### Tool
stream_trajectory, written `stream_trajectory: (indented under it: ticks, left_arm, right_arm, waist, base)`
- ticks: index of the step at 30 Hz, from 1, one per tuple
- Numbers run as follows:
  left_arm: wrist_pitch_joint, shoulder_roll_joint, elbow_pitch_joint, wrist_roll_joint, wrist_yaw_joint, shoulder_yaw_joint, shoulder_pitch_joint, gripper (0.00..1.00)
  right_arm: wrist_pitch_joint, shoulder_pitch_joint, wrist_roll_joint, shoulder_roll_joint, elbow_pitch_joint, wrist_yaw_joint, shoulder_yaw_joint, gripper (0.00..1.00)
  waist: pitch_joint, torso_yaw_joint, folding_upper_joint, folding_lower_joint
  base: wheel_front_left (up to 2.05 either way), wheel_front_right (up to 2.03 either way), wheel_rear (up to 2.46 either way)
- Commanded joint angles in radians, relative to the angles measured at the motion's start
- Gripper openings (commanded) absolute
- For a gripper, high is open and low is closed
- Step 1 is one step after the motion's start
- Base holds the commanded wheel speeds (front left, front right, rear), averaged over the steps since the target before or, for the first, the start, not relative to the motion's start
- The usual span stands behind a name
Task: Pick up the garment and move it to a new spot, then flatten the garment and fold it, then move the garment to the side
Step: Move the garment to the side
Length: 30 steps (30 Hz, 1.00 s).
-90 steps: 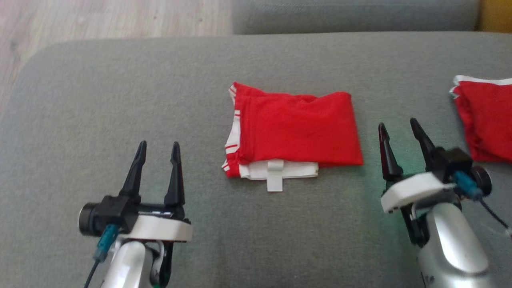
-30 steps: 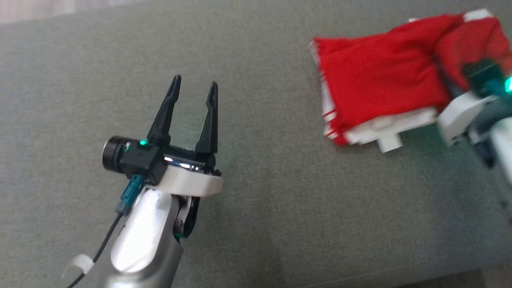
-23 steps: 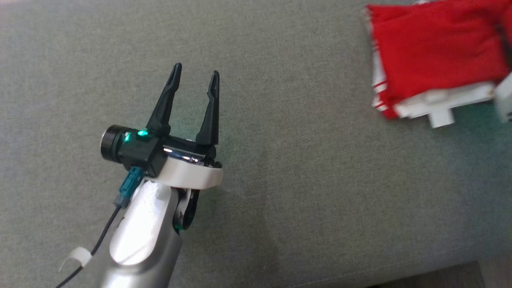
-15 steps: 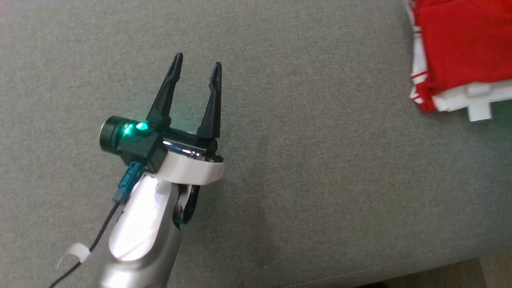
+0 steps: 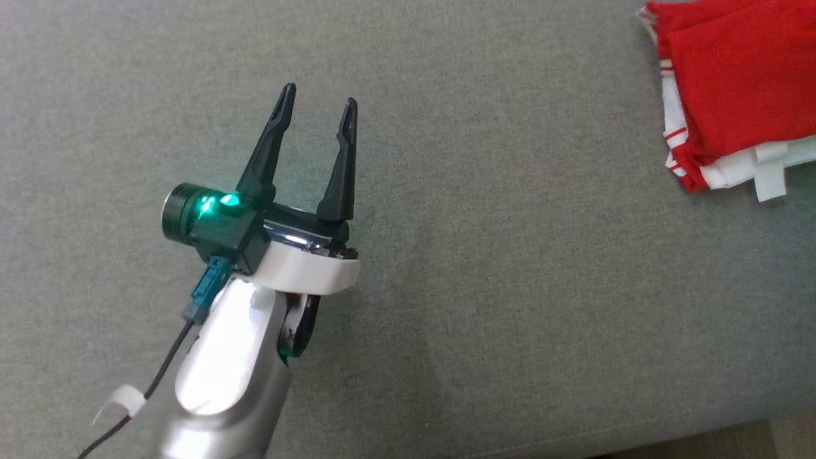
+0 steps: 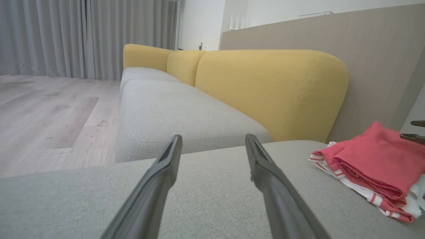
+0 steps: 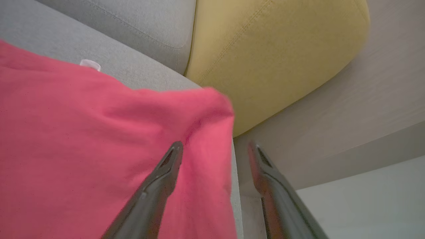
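The red garment [image 5: 733, 83], folded, with white striped trim, lies at the far right of the grey seat cushion [image 5: 510, 255]. From the left wrist it shows as a low pile [image 6: 375, 159] at the right. My left gripper [image 5: 320, 94] hovers open over bare cushion well left of it, its fingers [image 6: 213, 136] spread with nothing between them. My right gripper [image 7: 215, 144] is open right above the garment [image 7: 83, 149]. The cloth's blurred edge lies between and beneath its fingers, which do not pinch it. Its two fingertips [image 6: 410, 135] peek in just beyond the pile.
Yellow backrest cushions [image 6: 265, 89] rise behind the grey seats, with a beige wall panel [image 6: 365, 39] beyond. Wooden floor [image 6: 49, 113] and grey curtains [image 6: 83, 36] lie past the sofa's far end. The cushion's front edge [image 5: 701, 433] runs along the head view's lower right.
My right gripper has opened and let go of the garment, which now rests at the cushion's far right. The head camera has swung. The left gripper stays open as before.
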Motion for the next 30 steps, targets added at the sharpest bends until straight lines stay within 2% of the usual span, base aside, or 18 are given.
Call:
stream_trajectory:
  ticks: [1, 10, 14, 22, 25, 30]
  left_arm:
    - [-0.005, 0.009, -0.029, 0.002, -0.002, 0.029, -0.017, 1.00]
    - [-0.005, 0.010, -0.028, 0.019, 0.005, 0.108, 0.048, 1.00]
    - [-0.005, 0.012, -0.026, 0.026, 0.005, 0.157, 0.089, 1.00]
    - [-0.005, 0.013, -0.015, 0.035, 0.014, 0.232, 0.182, 1.00]
    - [-0.005, 0.012, 0.009, 0.029, 0.001, 0.240, 0.218, 1.00]
    - [-0.005, 0.011, 0.030, 0.023, -0.017, 0.252, 0.258, 1.00]
  right_arm:
    - [-0.004, 0.020, -0.004, -0.018, -0.033, -0.001, -0.001, 1.00]
    - [-0.040, 0.039, 0.003, 0.111, -0.154, -0.001, -0.008, 1.00]
    - [-0.052, 0.061, 0.051, 0.210, -0.233, -0.001, -0.011, 1.00]
    - [-0.093, 0.176, 0.140, 0.454, -0.387, -0.001, -0.071, 1.00]
    - [-0.119, 0.233, 0.152, 0.517, -0.394, -0.001, -0.064, 1.00]
    - [-0.196, 0.327, 0.168, 0.558, -0.349, -0.001, -0.059, 1.00]
  waist:
    - [-0.013, 0.001, 0.0000, 0.0000]
    - [-0.136, 0.005, 0.0000, 0.0000]
    - [-0.199, 0.014, 0.0000, 0.0000]
    - [-0.287, 0.046, 0.0000, 0.0000]
    - [-0.307, 0.058, 0.0000, 0.0000]
    - [-0.330, 0.079, 0.0000, 0.0000]
  base:
    - [0.00, 0.00, 0.00]
    - [0.00, 0.00, 0.00]
    - [0.00, 0.00, 0.00]
    - [0.00, 0.00, 0.00]
    - [0.00, 0.00, 0.00]
    - [0.00, 0.00, 0.00]
